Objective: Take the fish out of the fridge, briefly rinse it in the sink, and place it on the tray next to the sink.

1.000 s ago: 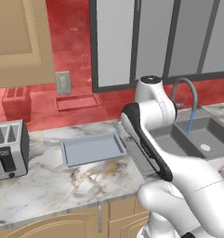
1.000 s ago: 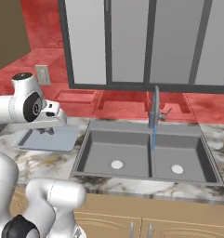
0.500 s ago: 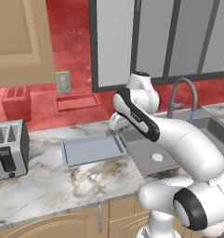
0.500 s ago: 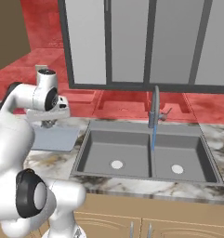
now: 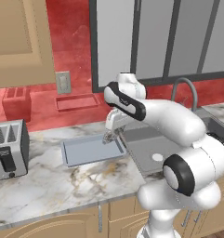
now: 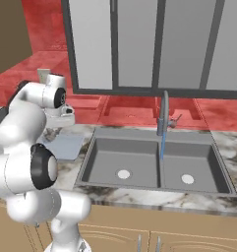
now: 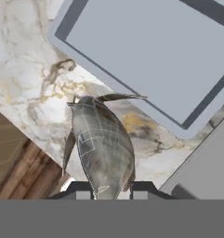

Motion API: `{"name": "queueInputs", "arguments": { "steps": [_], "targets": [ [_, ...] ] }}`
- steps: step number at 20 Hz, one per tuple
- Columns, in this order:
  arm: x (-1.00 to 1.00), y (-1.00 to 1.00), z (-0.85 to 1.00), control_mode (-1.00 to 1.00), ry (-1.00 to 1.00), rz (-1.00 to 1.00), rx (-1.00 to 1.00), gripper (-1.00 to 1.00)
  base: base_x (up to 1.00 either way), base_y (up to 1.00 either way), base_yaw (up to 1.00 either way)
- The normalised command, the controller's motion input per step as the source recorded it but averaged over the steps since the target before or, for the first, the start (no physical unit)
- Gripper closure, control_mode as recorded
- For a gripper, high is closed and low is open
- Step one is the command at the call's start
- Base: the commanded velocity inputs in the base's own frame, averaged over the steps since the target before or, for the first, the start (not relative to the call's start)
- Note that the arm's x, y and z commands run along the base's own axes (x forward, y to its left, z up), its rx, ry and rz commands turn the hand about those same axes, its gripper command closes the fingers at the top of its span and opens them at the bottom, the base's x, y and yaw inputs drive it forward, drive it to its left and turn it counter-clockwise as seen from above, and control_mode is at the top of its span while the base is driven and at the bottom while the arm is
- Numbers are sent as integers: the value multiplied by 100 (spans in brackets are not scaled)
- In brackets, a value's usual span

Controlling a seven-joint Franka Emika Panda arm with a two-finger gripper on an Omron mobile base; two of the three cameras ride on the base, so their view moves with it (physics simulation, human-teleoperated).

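My gripper point(image 5: 108, 135) is shut on the fish point(image 5: 107, 138), a small silvery-grey fish hanging just above the right edge of the pale blue-grey tray point(image 5: 85, 151). In the hand view the fish point(image 7: 102, 142) sticks out from between the fingertips point(image 7: 82, 189) over the marble counter, beside a corner of the tray point(image 7: 150, 51). From the right base view, the gripper point(image 6: 52, 132) hovers over the tray point(image 6: 66, 147), left of the dark grey sink point(image 6: 139, 152). The fridge is out of view.
A thin blue stream of water point(image 6: 162, 145) runs from the faucet point(image 6: 163, 110) into the sink. A toaster point(image 5: 9, 148) stands on the counter left of the tray. The tray's reflection shows in the shiny red backsplash, under window panels.
The arm has shifted slightly by the tray's right edge, still carrying the fish. The tray and the rest of the scene have stayed put.
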Motion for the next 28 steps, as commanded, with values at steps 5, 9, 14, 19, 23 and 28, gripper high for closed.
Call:
{"name": "queueInputs", "arguments": {
  "steps": [5,9,14,19,23,28],
  "targets": [
    [0,3,-70,-100,6,10,-7,100,0,0,0],
    [12,0,-35,-100,0,8,-2,100,0,0,0],
    [51,10,-2,-100,0,11,0,100,0,0,0],
    [64,25,0,-100,0,14,4,100,0,0,0],
    [48,36,0,-100,0,18,7,100,0,0,0],
    [13,32,-3,-100,1,11,2,100,0,0,0]
  ]
}}
